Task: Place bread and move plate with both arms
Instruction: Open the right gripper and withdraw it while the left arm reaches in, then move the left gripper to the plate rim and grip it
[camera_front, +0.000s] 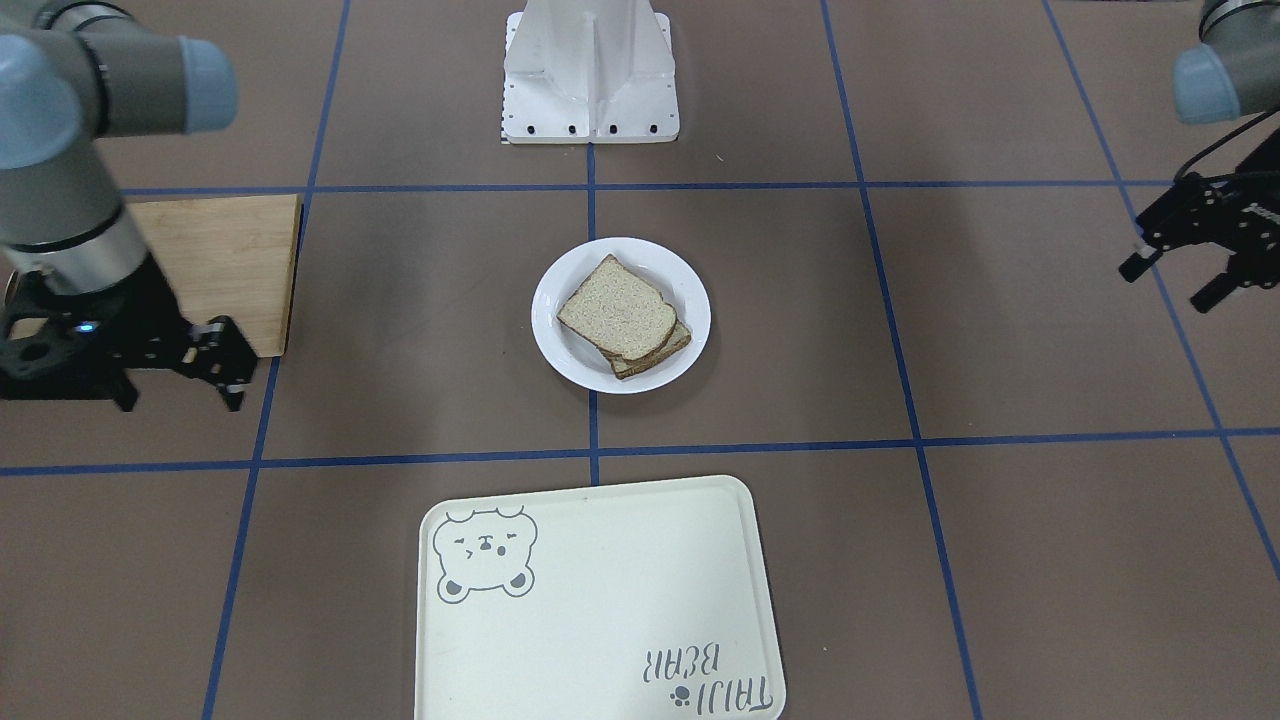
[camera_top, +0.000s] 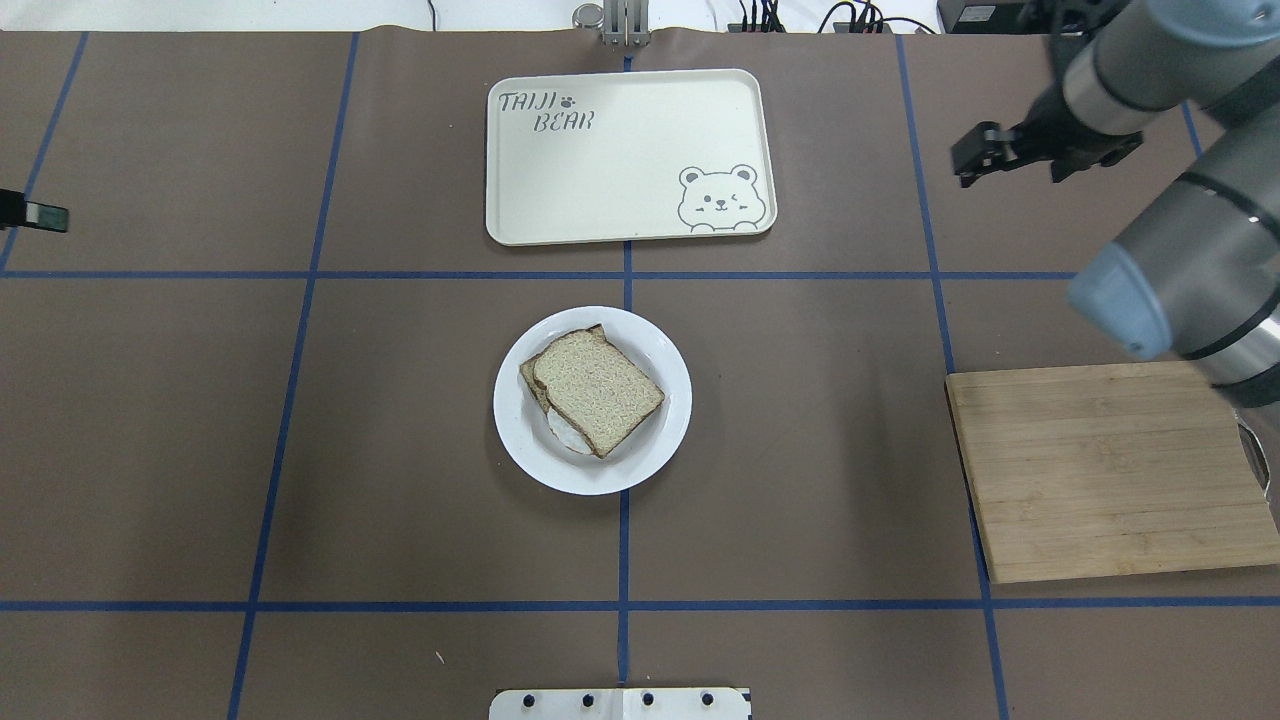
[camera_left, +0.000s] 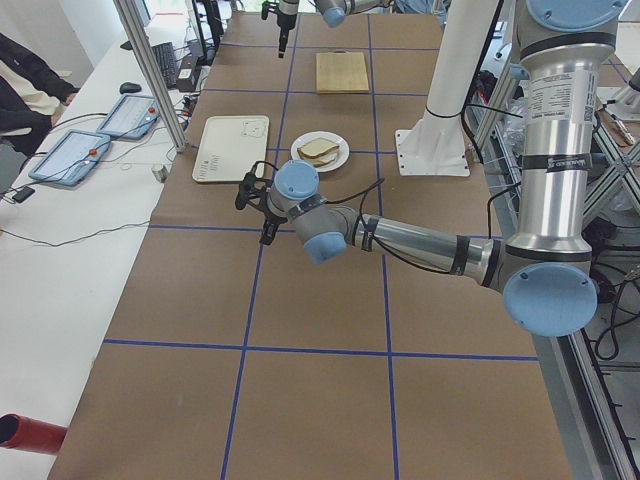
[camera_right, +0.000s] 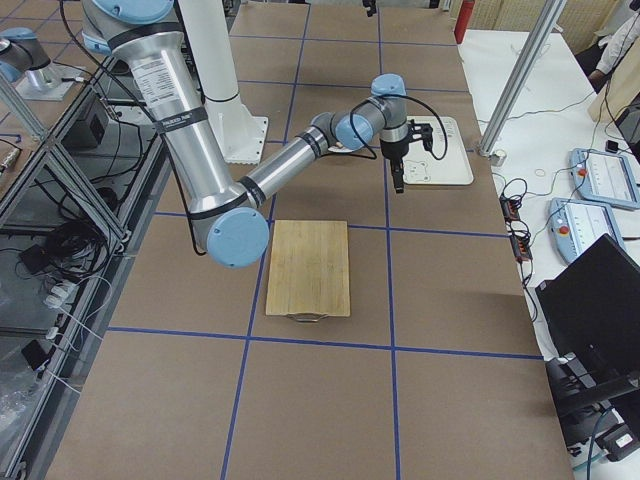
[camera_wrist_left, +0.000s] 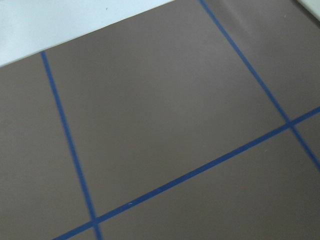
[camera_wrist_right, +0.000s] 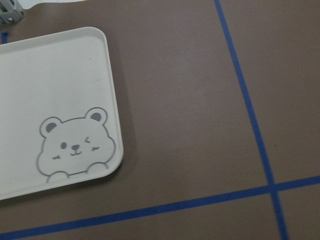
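- The plain square slice of sandwich bread with a dark brown crust (camera_top: 600, 390) is lying flat on top of a second, similar slice (camera_top: 530, 375), turned slightly askew to it (a sliver of white egg is peeking out underneath).
- Both slices are sitting on the small round glossy white plate (camera_top: 640, 465), which is resting in the middle of the tabletop.
- The cream rectangular tray with a bear drawing (camera_top: 620, 150) is lying centred along the far edge, well apart from the plate.
- The pale wooden cutting board (camera_top: 1100, 470) is lying by the right edge.
- The black two-finger right gripper (camera_front: 180, 398) is hovering above the brown table cover toward the far right corner, beyond the board, its jaws spread apart and holding nothing.
- The black two-finger left gripper (camera_front: 1168, 283) is hanging near the left edge, its jaws likewise parted and gripping nothing.
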